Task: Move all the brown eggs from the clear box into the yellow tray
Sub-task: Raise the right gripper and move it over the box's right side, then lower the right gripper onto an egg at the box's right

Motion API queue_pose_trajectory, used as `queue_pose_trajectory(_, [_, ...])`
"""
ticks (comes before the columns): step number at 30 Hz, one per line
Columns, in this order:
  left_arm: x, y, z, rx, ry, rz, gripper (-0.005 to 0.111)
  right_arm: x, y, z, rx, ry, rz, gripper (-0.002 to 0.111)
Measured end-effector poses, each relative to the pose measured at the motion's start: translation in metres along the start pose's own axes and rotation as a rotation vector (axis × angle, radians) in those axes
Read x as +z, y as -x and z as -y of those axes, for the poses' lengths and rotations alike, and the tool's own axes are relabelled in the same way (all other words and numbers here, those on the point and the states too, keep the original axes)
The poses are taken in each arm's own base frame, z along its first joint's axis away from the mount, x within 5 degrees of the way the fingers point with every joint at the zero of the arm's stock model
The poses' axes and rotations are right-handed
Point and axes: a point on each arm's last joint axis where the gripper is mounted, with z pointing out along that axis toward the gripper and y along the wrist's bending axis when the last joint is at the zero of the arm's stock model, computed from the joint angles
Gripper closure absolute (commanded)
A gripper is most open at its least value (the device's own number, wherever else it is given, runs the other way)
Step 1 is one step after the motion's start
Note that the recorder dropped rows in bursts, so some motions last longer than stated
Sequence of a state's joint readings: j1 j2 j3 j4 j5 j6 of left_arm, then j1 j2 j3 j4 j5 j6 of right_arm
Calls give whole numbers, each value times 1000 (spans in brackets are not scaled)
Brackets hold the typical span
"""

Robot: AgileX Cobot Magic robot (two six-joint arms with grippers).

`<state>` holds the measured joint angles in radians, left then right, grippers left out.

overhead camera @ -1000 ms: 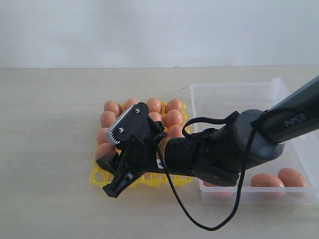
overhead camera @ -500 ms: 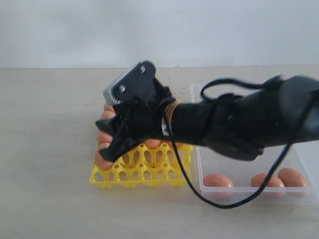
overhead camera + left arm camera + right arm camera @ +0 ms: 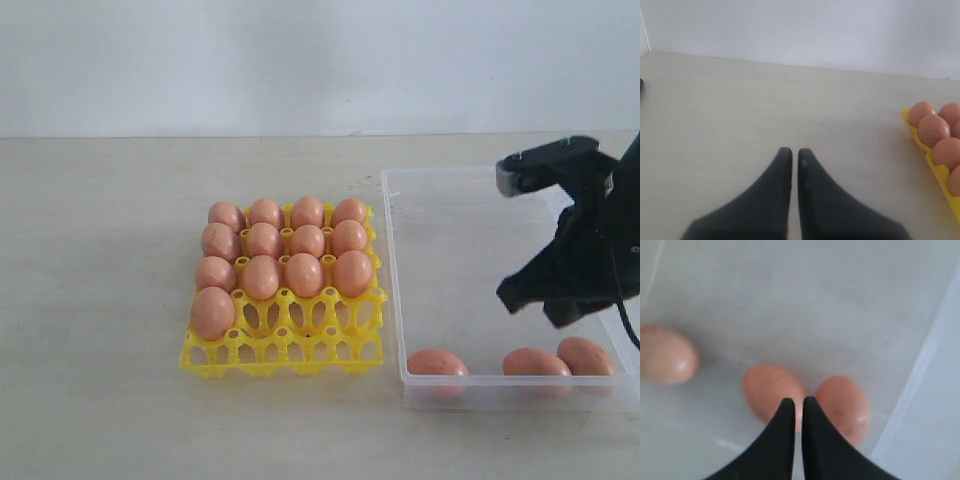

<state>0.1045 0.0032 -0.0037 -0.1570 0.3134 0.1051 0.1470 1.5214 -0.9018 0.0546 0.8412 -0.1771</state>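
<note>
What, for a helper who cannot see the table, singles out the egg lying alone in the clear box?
Find the clear box right of the yellow tray in the exterior view. Three brown eggs lie along its near wall. The lone egg is nearest the tray; the other two sit paired at the opposite corner.

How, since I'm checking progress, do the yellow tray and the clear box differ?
The tray holds thirteen eggs, with several cups empty; the box holds only three. Eggs in the tray stand upright in cups; those in the box lie loose on their sides. The tray is a yellow grid; the box is see-through and larger. Both sit on the table.
</note>
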Motion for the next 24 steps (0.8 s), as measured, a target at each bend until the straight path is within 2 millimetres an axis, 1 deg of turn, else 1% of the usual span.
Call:
queue_pose_trajectory(2, [0, 0, 0, 0, 0, 0, 103, 0, -3, -9, -75, 106, -28, 108])
queue_pose_trajectory(3, [0, 0, 0, 0, 0, 0, 103, -1, -3, -11, -99, 132, -20, 104])
queue_pose_trajectory(4, [0, 0, 0, 0, 0, 0, 103, -1, -1, -13, -121, 150, -3, 98])
queue_pose_trajectory(5, [0, 0, 0, 0, 0, 0, 103, -1, 0, -13, -140, 152, 11, 90])
queue_pose_trajectory(7, [0, 0, 0, 0, 0, 0, 103, -1, 0, -13, -160, 151, 19, 70])
queue_pose_trajectory(8, [0, 0, 0, 0, 0, 0, 103, -1, 0, -13, -166, 152, 18, 62])
queue_pose_trajectory(9, [0, 0, 0, 0, 0, 0, 103, -1, 0, -13, -170, 153, 16, 56])
queue_pose_trajectory(10, [0, 0, 0, 0, 0, 0, 103, -1, 0, -13, -172, 154, 13, 53])
queue_pose_trajectory(17, [0, 0, 0, 0, 0, 0, 103, -1, 3, -12, -159, 138, 47, 53])
queue_pose_trajectory(19, [0, 0, 0, 0, 0, 0, 103, 7, 3, -10, -158, 128, 19, 53])
queue_pose_trajectory(22, [0, 0, 0, 0, 0, 0, 103, 26, 4, -6, -150, 113, -58, 53])
queue_pose_trajectory(24, [0, 0, 0, 0, 0, 0, 103, 31, 3, -5, -153, 102, -86, 53])
